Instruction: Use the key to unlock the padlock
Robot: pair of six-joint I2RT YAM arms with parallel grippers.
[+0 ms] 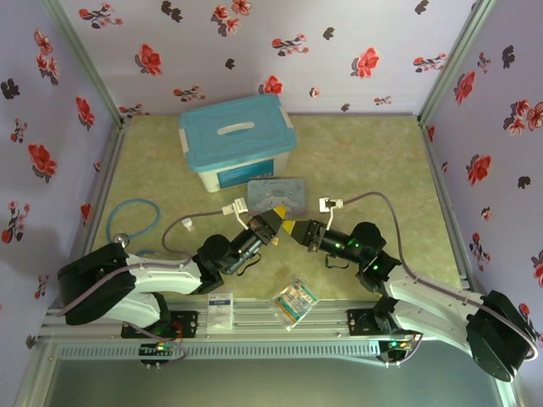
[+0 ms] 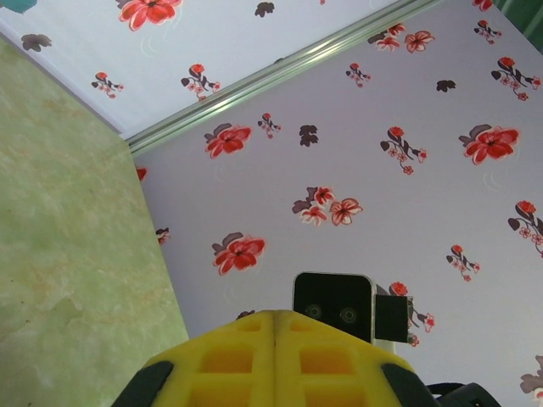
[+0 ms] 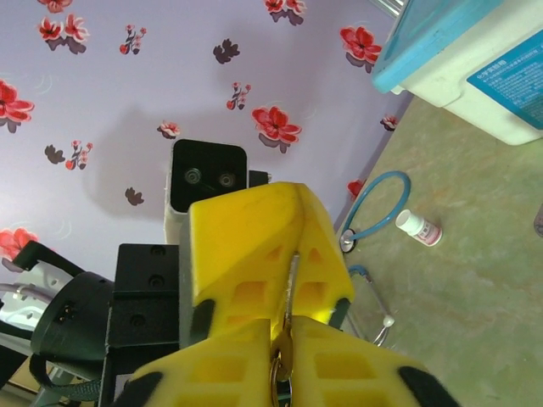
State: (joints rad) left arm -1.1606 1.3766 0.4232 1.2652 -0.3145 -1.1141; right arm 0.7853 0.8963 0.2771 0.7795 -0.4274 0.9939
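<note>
Right wrist view: right fingers (image 3: 229,356) pinch the tiny brass padlock (image 3: 280,360), left fingers (image 3: 246,246) pressed on what's probably the thin silvery key (image 3: 293,271); any misalignment could pop it loose.

Both arms wear glossy white shells over their long links, the left arm (image 1: 159,276) and the right arm (image 1: 433,298) alike, with bulky matte-black housings at the joints. Small green lights (image 1: 342,246) glow on the right arm's black forearm. A grey cable (image 1: 170,229) loops off the left wrist to a white plug. The left end effector (image 2: 276,317) and right end effector (image 3: 284,329) have thick yellow fingers moulded with square recessed pockets (rather like a waffle) and black corner pieces. A black camera block (image 3: 208,180) with two round lenses sits in a silvery bracket, beside a black plate with screws (image 3: 157,278).
</note>
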